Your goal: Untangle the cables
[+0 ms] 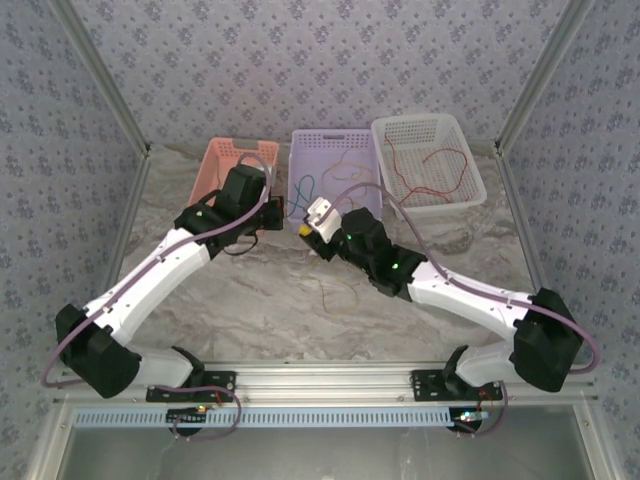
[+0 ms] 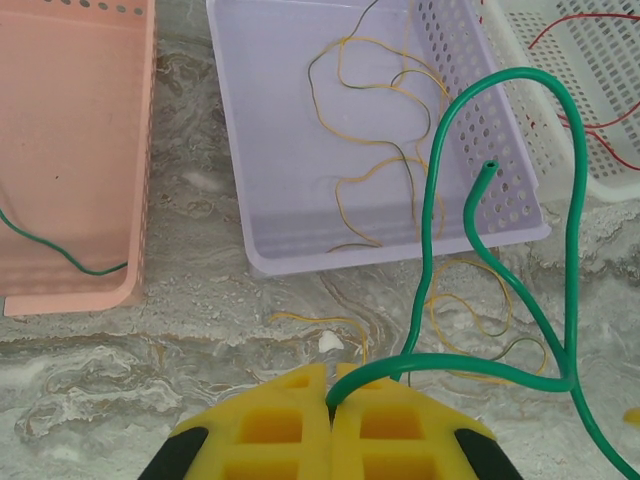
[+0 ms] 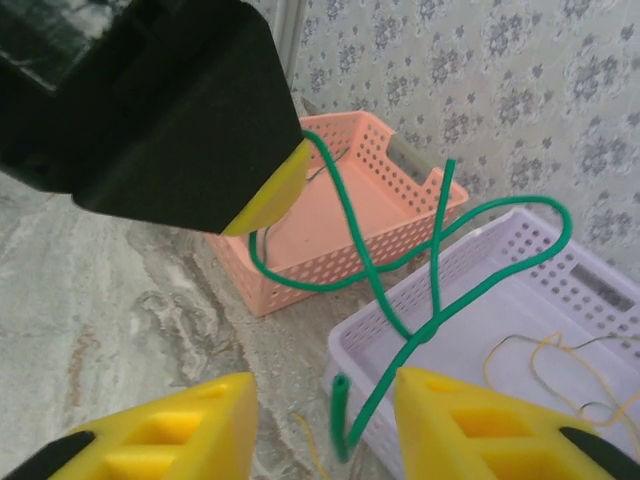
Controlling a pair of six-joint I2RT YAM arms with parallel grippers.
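**A:** The left hand, nearest the lens: how is it set?

**B:** Its two yellow fingers meet and are clamped on the green cable. The cable leaves the fingertips, loops upward above the desk and ends in a free cut tip.

**A:** And the right hand?

**B:** Its fingers are parted and grip nothing. One end of the green cable hangs in the gap between them, touching neither finger.

**A:** What lies just beyond the hands?

**B:** Thin yellow loops lie on the desk, just in front of the lilac basket.

**A:** And farther back?

**B:** Inside the lilac basket, yellow and dark cables lie tangled together. The pink basket to its left holds one thin green wire. The white basket to its right holds red cables.

**A:** What does the overhead view show?

**B:** Both arms reach toward the near edge of the lilac basket, and the two hands are close together.
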